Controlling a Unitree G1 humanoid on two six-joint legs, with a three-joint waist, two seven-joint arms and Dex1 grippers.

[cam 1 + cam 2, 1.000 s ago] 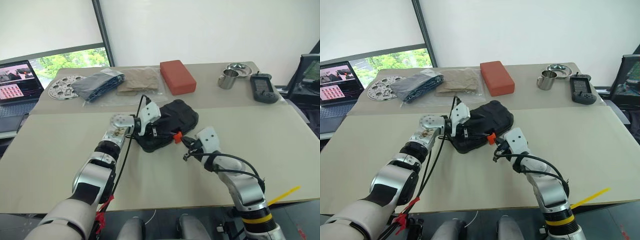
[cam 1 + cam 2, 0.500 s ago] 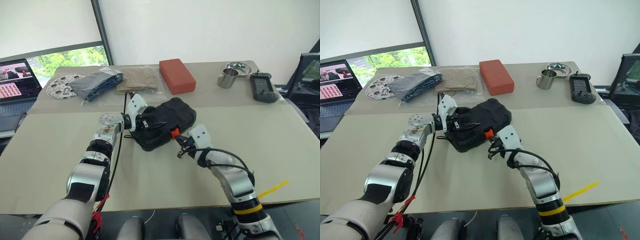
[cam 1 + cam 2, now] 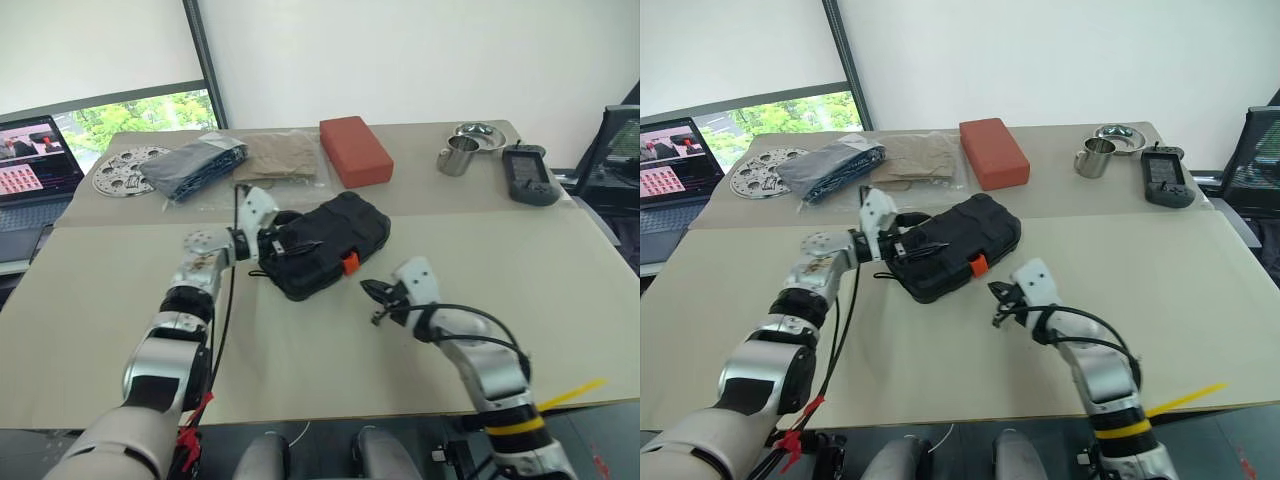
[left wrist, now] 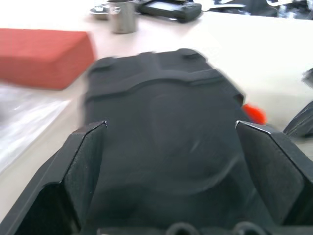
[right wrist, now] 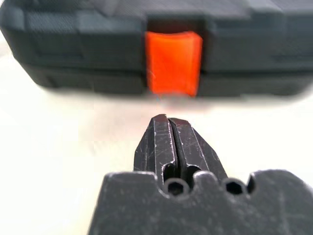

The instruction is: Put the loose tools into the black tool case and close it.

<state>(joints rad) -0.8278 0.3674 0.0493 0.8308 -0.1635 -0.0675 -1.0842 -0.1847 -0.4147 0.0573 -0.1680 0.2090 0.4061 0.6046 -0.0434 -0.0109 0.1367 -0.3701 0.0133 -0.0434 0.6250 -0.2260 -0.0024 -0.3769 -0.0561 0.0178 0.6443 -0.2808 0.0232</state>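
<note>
Black tool case (image 3: 952,246) closed, orange latch (image 5: 172,62) down.

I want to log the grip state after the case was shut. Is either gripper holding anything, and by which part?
Nothing is held. The left gripper stands open around one end of the black tool case; the right gripper, shut, points at its orange latch without touching.

Matt black moulded-plastic tool case (image 3: 958,245), glossy orange plastic latch (image 5: 173,62), shiny steel cup (image 3: 457,157), matt red block (image 3: 354,152)
</note>
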